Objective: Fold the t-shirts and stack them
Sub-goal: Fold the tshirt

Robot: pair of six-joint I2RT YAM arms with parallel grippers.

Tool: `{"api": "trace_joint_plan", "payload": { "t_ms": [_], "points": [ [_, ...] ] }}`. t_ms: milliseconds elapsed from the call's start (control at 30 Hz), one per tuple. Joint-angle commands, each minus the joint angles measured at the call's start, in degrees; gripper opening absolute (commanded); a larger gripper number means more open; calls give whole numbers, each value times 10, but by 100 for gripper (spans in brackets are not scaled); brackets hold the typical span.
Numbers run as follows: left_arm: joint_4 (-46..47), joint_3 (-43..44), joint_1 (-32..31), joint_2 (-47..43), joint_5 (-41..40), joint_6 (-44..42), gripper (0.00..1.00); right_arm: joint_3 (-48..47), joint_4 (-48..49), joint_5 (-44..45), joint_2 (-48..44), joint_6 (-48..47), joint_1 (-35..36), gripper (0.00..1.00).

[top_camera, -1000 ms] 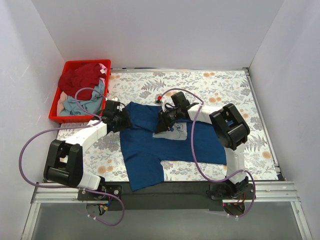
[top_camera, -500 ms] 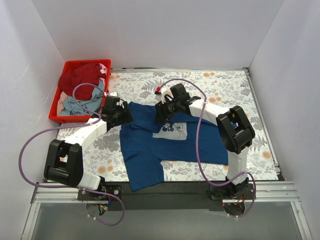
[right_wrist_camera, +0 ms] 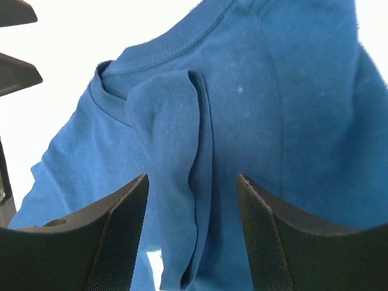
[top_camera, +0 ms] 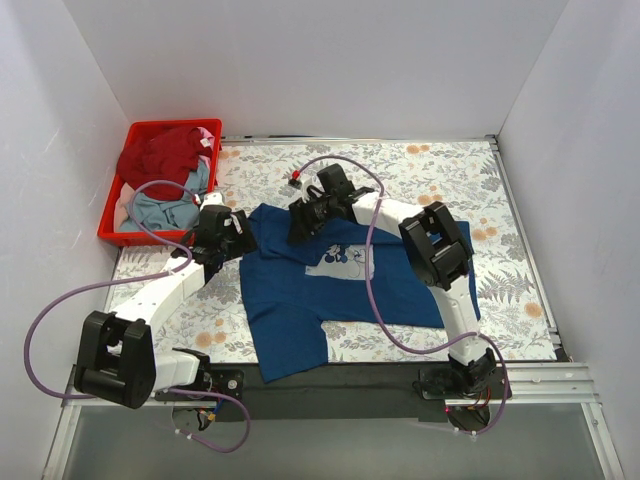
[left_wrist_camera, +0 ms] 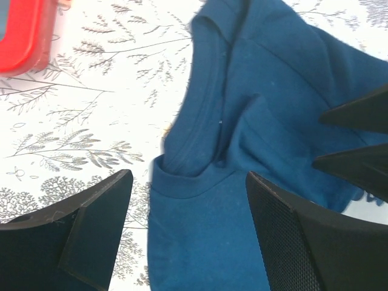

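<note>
A navy blue t-shirt with a pale mouse print lies spread on the floral table. Its collar is rumpled, with a small fold standing up beside it. My left gripper hovers at the shirt's far left corner, open, with the collar under its wide jaws. Just to its right, my right gripper is open over the fold, holding nothing. A dark red t-shirt and a pale grey-blue t-shirt lie bunched in the crate.
The red plastic crate stands at the table's far left corner, close to my left arm; its corner shows in the left wrist view. White walls enclose the table on three sides. Purple cables loop off both arms.
Both grippers have opened and let go of the navy shirt near its collar. The right gripper has shifted left and away, uncovering the print; the left has drawn back slightly to the left.
</note>
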State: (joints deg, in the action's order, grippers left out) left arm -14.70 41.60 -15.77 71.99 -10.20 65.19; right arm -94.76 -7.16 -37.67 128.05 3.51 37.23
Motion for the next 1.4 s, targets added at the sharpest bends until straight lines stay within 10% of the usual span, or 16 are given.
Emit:
{"api": "trace_joint_plan", "payload": {
  "t_ms": [0, 867, 1367],
  "points": [
    [17, -9, -2, -12, -30, -9, 75, -39, 6, -36, 23, 14, 6, 67],
    [19, 6, -1, 1, -39, -17, 75, 52, 7, -101, -38, 9, 61, 58],
    [19, 7, -1, 3, -36, -13, 75, 89, -90, 7, -105, -52, 101, 58]
  ]
}}
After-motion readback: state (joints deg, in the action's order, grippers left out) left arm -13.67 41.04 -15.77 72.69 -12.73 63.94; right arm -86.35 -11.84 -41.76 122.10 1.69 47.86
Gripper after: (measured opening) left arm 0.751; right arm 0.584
